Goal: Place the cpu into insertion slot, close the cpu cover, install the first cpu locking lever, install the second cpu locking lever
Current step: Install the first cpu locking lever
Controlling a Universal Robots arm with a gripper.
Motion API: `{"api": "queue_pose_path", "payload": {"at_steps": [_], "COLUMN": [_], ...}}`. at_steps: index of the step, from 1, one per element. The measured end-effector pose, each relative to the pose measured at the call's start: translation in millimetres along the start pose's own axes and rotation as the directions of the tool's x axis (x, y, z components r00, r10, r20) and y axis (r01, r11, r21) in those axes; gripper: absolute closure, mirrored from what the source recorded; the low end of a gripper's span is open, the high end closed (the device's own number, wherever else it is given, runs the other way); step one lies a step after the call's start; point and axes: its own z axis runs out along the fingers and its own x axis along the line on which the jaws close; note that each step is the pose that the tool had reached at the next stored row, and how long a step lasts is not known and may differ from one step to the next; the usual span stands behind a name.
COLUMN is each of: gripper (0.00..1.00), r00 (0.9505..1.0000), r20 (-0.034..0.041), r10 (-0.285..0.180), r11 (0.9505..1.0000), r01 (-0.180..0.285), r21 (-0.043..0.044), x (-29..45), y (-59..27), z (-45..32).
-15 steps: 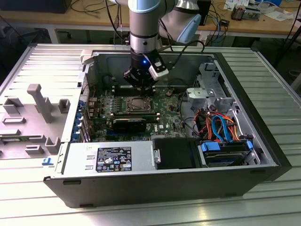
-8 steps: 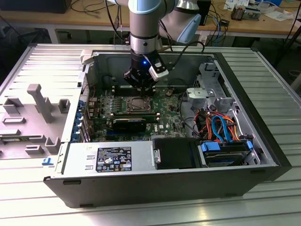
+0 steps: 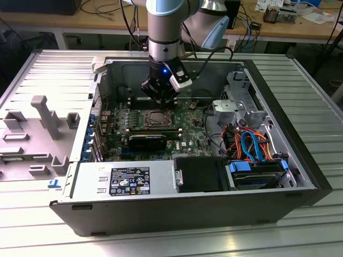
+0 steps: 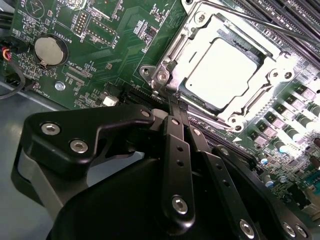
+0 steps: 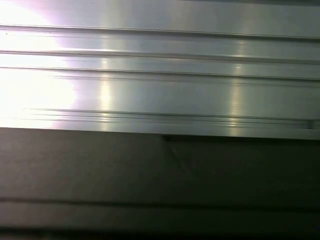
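In the second wrist view the cpu (image 4: 222,70) lies flat in the insertion slot (image 4: 165,75), its pale metal top showing through the window of the cpu cover (image 4: 272,65), which is folded down over it. One thin wire locking lever (image 4: 260,22) runs slanted past the far side of the socket, over the memory slots. My gripper (image 4: 173,102) is shut, its black fingertips pressed together right at the near corner of the socket. In the exterior view the gripper (image 3: 161,97) hangs just behind the insertion slot (image 3: 157,119) on the green motherboard (image 3: 187,126).
The open computer case (image 3: 300,160) lies on a ribbed metal table (image 3: 316,91). A black card (image 3: 147,141), a power supply (image 3: 128,179), a drive cage (image 3: 238,101) and coloured cables (image 3: 252,144) surround the board. A grey holder (image 3: 37,134) sits at the exterior view's left.
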Motion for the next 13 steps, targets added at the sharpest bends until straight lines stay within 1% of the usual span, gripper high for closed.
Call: {"api": "queue_pose_path", "payload": {"at_steps": [13], "gripper": [0.89], "r00": [1.0000], "r20": [0.0000], "r10": [0.000], "r11": [1.0000], "r01": [0.000], "r21": [-0.0002], "x": [-0.7], "y": [-1.1], "z": [0.9]}}
